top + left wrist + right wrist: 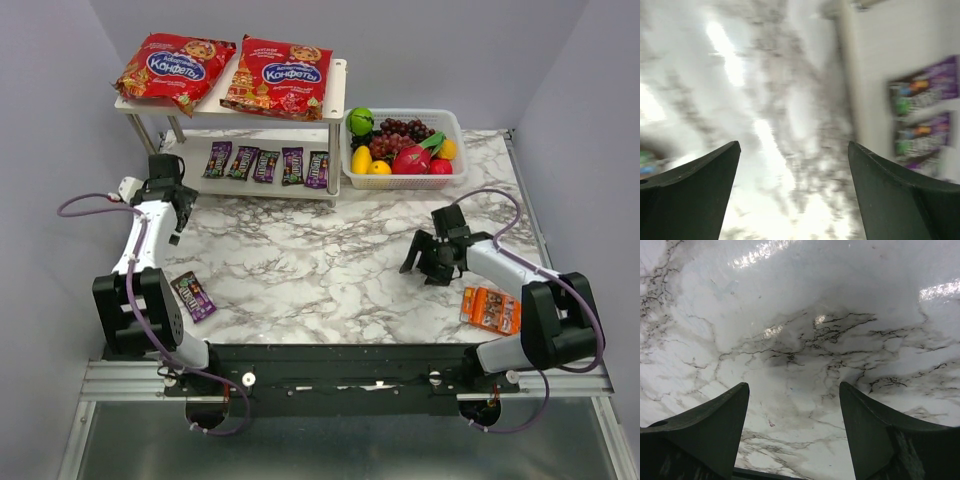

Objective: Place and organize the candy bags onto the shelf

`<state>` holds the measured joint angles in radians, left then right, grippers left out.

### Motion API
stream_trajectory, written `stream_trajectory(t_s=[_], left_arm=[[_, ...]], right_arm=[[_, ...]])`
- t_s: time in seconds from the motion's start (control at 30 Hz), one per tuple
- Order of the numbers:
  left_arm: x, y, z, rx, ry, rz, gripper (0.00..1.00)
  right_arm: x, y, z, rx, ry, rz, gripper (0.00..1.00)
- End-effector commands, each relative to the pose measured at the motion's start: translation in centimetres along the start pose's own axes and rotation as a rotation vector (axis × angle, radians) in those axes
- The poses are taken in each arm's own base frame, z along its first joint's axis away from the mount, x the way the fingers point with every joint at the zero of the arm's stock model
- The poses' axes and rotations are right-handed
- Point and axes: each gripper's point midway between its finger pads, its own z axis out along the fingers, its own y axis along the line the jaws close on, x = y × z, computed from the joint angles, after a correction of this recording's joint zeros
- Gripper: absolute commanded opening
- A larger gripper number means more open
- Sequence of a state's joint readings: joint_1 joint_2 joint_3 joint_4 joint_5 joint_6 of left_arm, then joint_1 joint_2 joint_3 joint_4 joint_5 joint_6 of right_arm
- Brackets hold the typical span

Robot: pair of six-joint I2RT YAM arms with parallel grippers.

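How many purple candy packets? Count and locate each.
6 packets: five in a row on the shelf's lower board, one on the table by the left arm's base. None seems hidden.

2 red candy bags (176, 66) — white shelf (337, 92), grey-veined marble table (300, 262).

Overhead faces down; wrist views near table (800, 340), left toward shelf (867, 90).

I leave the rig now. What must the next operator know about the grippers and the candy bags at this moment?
Left gripper: open, empty, beside the lower board of the shelf.
Right gripper: open, empty, over bare table.
Done: two red bags on the top board, five purple packets on the lower board.
To do: one purple packet on the table, near left corner; perhaps also the orange packet, near right corner.
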<state>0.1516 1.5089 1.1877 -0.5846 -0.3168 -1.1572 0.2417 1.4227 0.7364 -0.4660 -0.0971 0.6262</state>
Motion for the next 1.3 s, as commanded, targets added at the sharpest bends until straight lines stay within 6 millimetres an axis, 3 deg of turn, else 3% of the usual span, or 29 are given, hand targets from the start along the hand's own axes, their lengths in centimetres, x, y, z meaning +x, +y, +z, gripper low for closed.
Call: stream_trajectory(t_s=[0.0,0.3,0.43,0.6,0.9,0.97,1.2,1.27], left_arm=[[-0.1,11.8,-2.9,-0.396,0.032,0.285,0.99],[3.4,17.6,-0.7,-0.508,0.175,0.362,0.99],[5.9,18.1,0.8,-0.461,0.279,0.427,0.95],[9.1,18.1,1.4,-0.394,0.405,0.426,0.81],[14.7,13.5,1.3,-0.225,0.498,0.488,0.6],[15.6,11.8,1.4,-0.182,0.509,0.488,0.59],[19.7,2.8,1.6,0.058,0.567,0.642,0.63],[20.1,1.7,1.4,0.093,0.567,0.726,0.66]], right_arm=[[0.8,-0.2,0.0,-0.026,0.014,-0.022,0.81],[2.1,-0.9,0.7,-0.026,0.036,-0.014,0.81],[2.4,-1.0,0.9,-0.027,0.041,0.005,0.81],[2.0,-0.9,0.8,-0.025,0.027,0.018,0.8],[1.6,-0.7,0.8,-0.019,0.019,0.04,0.8],[1.4,-0.6,0.8,-0.018,0.015,0.042,0.8],[1.1,-0.2,0.7,-0.025,0.018,0.051,0.79],[1.0,0.0,0.6,-0.027,0.018,0.05,0.79]])
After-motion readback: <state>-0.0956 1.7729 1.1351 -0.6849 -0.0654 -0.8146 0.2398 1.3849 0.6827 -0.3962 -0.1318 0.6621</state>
